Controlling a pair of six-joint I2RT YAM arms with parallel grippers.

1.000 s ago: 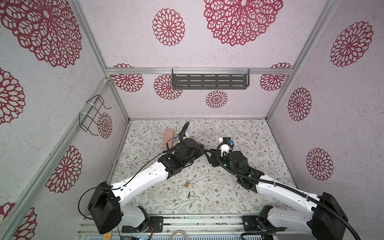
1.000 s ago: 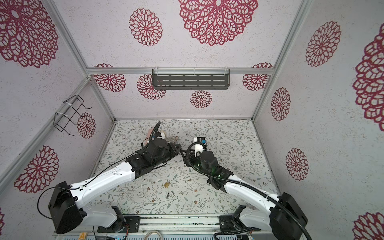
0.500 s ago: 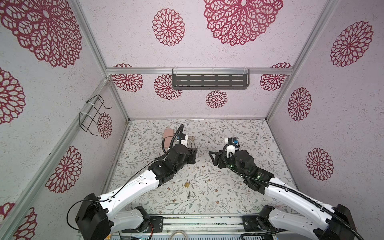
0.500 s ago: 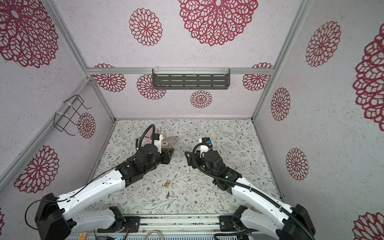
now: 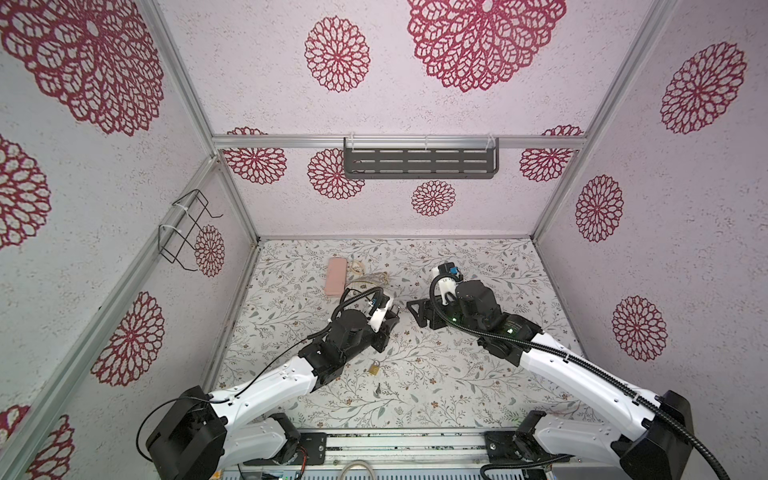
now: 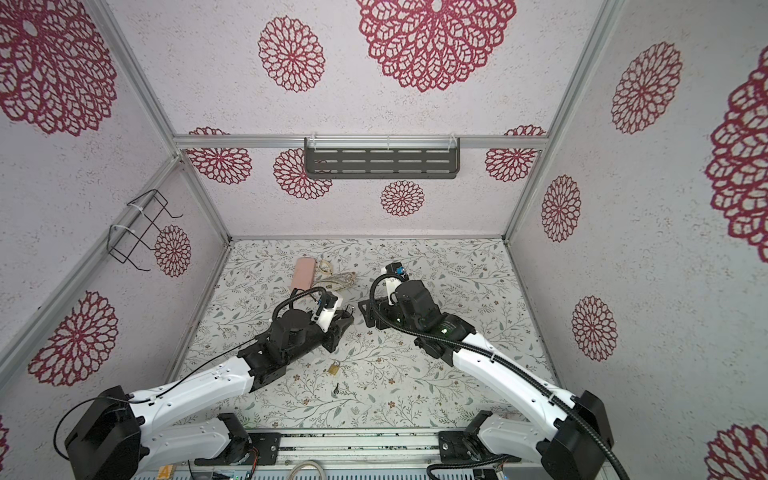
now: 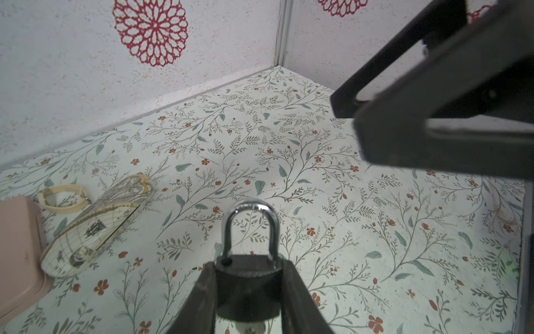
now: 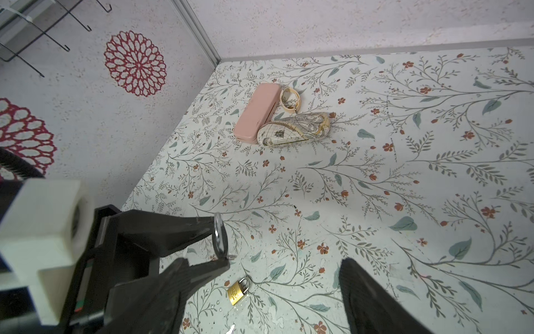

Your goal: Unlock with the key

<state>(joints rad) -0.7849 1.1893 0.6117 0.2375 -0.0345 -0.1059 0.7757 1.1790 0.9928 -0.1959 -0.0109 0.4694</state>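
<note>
Dark padlock (image 7: 248, 283) is pinched by its body in the left gripper (image 5: 395, 311), shiny shackle poking out past the tips; right gripper (image 5: 414, 316) faces it close by, jaws spread, nothing in them; key (image 5: 378, 390) lies on the table (image 5: 457, 374) in front of the left gripper, near a brass padlock (image 5: 375, 368).

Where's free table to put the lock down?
Bare: table back right corner, behind the right tool; front strip right of the brass padlock and key. Crowded: back left around pink case and pouch; centre, by the left tool.
</note>
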